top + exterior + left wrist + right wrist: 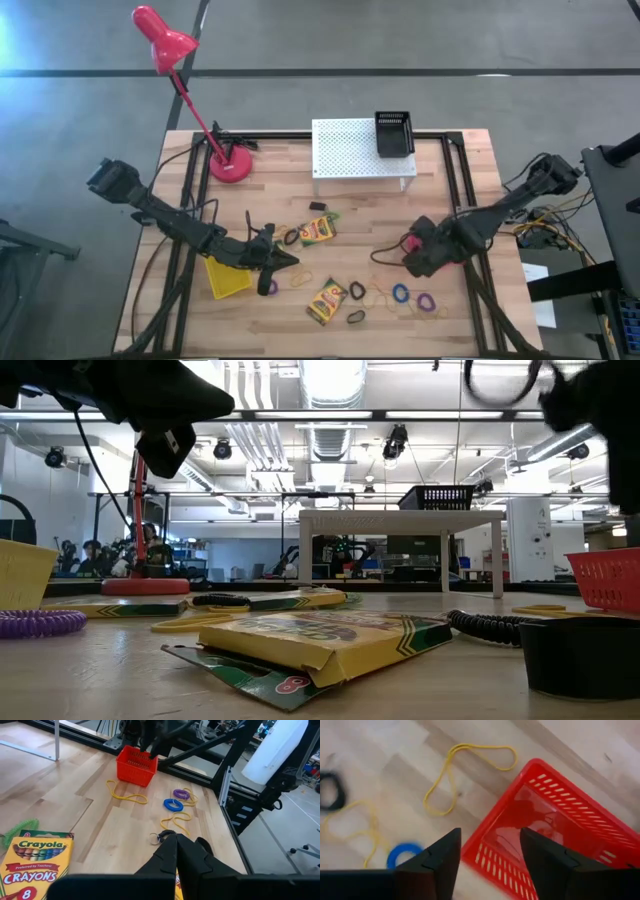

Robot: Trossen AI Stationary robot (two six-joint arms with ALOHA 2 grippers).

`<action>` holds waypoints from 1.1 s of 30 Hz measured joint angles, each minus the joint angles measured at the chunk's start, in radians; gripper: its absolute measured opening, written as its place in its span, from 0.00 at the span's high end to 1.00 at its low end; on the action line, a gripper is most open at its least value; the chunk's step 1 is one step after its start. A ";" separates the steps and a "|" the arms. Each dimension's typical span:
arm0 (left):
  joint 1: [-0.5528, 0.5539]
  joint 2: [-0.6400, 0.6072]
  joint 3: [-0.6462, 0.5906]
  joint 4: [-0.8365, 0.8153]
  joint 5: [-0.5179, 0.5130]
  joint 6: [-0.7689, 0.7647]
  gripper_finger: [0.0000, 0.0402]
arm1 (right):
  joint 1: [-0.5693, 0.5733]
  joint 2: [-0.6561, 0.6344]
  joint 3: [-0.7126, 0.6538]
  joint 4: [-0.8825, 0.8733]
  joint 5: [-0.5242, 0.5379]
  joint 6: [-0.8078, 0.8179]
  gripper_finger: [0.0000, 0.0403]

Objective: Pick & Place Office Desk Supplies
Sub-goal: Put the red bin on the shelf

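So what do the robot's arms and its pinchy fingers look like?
Both arms are dark, almost black, built from chunky jointed pieces with thin black cables trailing along them. The left gripper ends in two slim, pointed black fingers. The right gripper has two broader, flat black fingers with angular, stepped inner edges. No markings show on them.

Light wood plank bench (460,320) on a black frame. Upper left of the high view: red desk lamp (230,165) base. Top centre: white perforated shelf (350,150), black mesh basket (394,134) on its right end. Lower left: yellow basket (226,279). Centre: one crayon box (318,230), a second (326,300) lower down. Right of centre: red basket (137,766) on the wood. Loose loops along the lower middle: black (356,290), yellow (127,796), blue (400,294), purple (427,301).
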 joint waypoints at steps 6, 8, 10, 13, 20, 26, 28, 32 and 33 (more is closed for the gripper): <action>0.000 0.000 0.000 -0.010 0.000 -0.003 0.99 | -0.041 0.030 -0.073 0.092 -0.019 0.010 0.45; 0.000 0.000 0.000 -0.011 0.000 -0.004 0.99 | -0.049 0.045 -0.076 0.115 -0.019 0.001 0.46; 0.000 0.000 0.000 -0.011 0.000 -0.004 0.99 | -0.052 0.062 -0.077 0.122 -0.019 -0.003 0.48; 0.000 0.000 0.000 -0.011 0.000 -0.004 0.99 | -0.054 0.100 -0.077 0.140 -0.045 -0.013 0.51; 0.000 0.001 0.000 -0.012 0.000 -0.008 0.99 | -0.054 0.184 -0.072 0.170 -0.091 -0.056 0.63; 0.000 0.001 0.000 -0.012 0.000 -0.008 0.99 | -0.053 0.208 -0.045 0.254 -0.164 -0.125 0.84; 0.000 0.001 0.000 -0.012 0.000 -0.010 0.99 | -0.051 0.212 -0.017 0.252 -0.171 -0.163 0.92; 0.000 0.001 0.000 -0.012 0.000 -0.015 0.99 | -0.051 0.231 0.088 0.253 -0.184 -0.262 0.96; 0.000 0.001 0.000 -0.012 0.000 -0.016 0.99 | -0.051 0.239 0.125 0.254 -0.190 -0.296 0.97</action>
